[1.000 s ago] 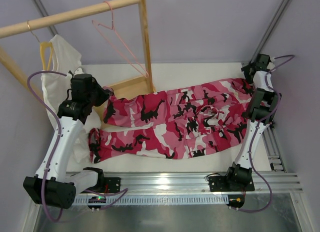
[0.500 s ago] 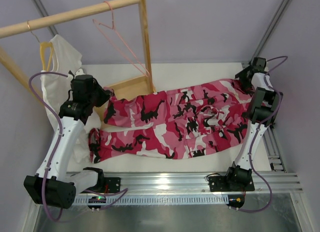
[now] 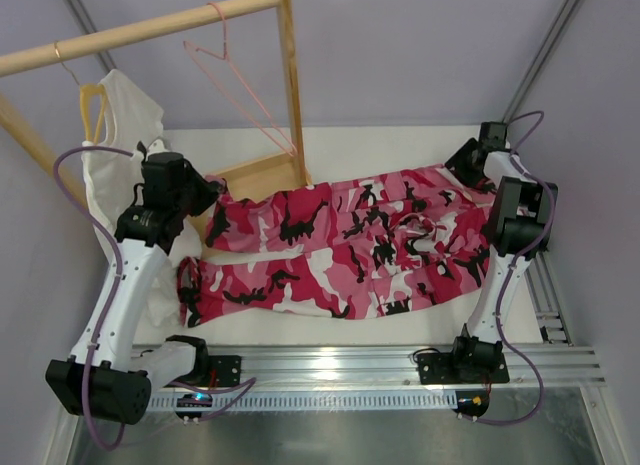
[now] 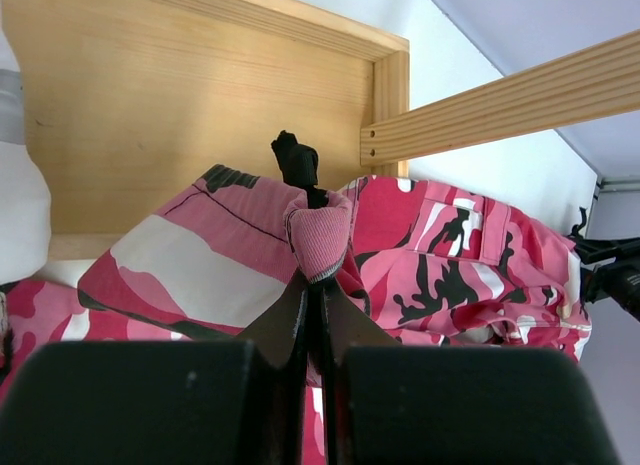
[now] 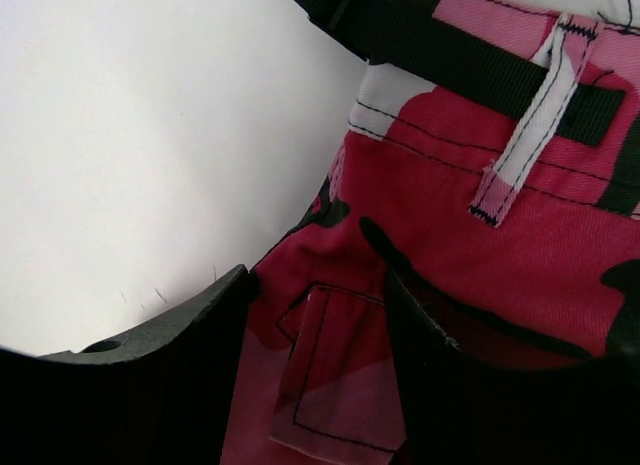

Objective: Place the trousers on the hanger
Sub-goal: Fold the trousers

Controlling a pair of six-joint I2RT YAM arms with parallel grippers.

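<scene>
Right wrist: trousers point(image 5: 520, 235) edge between fingers point(image 5: 150, 385)

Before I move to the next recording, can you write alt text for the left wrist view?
The left gripper, jaws shut, pinches up a fold of the pink camouflage trousers. Behind them lie a wooden board and a slanting wooden rail, with the white table beyond.

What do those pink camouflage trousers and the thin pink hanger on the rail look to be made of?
Trousers: apparently woven cotton-type cloth, matt; the right wrist view shows fine weave and stitched seams. Hanger: probably thin wire with a pale-pink coating, judging by its slim bent outline; finish too small to tell.
</scene>
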